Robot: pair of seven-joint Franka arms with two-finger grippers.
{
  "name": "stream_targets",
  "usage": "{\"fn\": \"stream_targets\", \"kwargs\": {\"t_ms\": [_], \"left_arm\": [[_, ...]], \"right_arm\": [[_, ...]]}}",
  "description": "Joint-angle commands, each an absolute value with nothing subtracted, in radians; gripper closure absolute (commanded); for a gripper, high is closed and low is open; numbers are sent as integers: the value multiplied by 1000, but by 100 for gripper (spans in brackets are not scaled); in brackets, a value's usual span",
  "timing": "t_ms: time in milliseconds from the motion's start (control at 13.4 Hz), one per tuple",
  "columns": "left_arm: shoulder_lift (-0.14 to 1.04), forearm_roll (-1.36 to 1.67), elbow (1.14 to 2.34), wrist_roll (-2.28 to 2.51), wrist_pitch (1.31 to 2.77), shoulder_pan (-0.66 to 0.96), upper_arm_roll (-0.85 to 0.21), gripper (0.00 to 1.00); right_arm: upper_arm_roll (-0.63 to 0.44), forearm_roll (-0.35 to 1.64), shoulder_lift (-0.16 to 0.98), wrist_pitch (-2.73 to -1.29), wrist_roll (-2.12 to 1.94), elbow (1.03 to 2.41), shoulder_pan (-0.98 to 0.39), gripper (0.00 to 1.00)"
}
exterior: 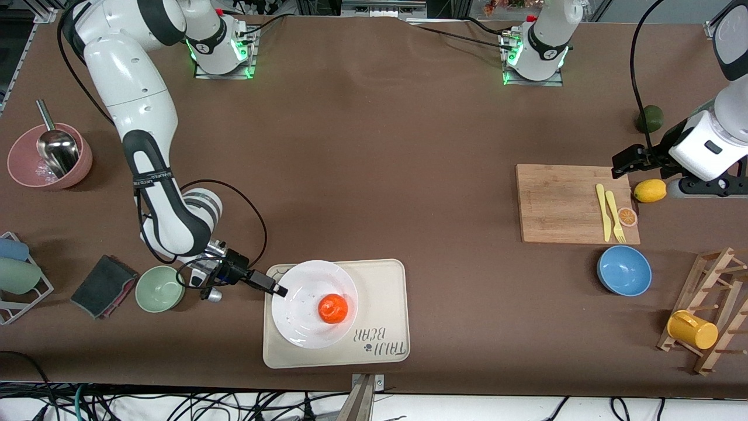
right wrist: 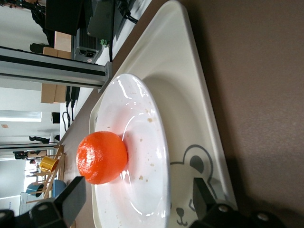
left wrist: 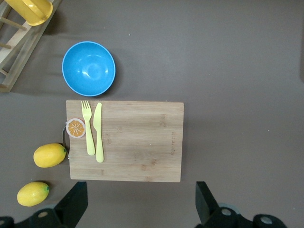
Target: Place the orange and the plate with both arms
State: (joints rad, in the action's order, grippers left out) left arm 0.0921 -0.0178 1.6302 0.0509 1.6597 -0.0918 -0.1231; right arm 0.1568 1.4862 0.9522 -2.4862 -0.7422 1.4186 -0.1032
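Observation:
The orange [exterior: 333, 309] sits in the white plate [exterior: 299, 318], which rests on the cream bear-printed tray [exterior: 383, 286] near the table's front edge. My right gripper [exterior: 278, 288] is low at the plate's rim on the side toward the right arm's end, open and holding nothing. In the right wrist view the orange [right wrist: 101, 156] and plate [right wrist: 149, 142] lie just ahead of the open right gripper [right wrist: 137, 202], whose jaws stand one to each side of the rim. My left gripper [exterior: 624, 164] is open and empty, up over the table beside the wooden board [left wrist: 126, 140].
A fork, a knife and an orange slice [exterior: 627, 217] lie on the board [exterior: 561, 202]. A lemon [exterior: 650, 190], a blue bowl [exterior: 624, 270] and a rack with a yellow mug [exterior: 692, 329] stand nearby. A green bowl [exterior: 159, 287], dark cloth [exterior: 104, 285] and pink bowl [exterior: 49, 156] are by the right arm.

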Motion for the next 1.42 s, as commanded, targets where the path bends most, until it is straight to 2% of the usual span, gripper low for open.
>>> {"fn": "stream_targets", "kwargs": {"t_ms": [0,373,671,1118,1342], "left_arm": [[67,8,1654,35,1663,-89,-112,0],[69,8,1652,34,1663,-89,-112,0],[71,8,1651,34,1664,-89,-112,0],[71,8,1651,35,1663,-89,-112,0],[71,9,1649,37,1664,-89,-112,0]], "right_arm": [[158,1493,960,-2488,-756,1394,-103,1],[155,1477,907,-2482,-753,1401,-95,1],[86,1294,804,-2410,-761,1511,-94,0],[-50,779,573,-2223,-785,1698,-95,0],[-84,530,485,-2136,-683,1735,-97,0]]}}
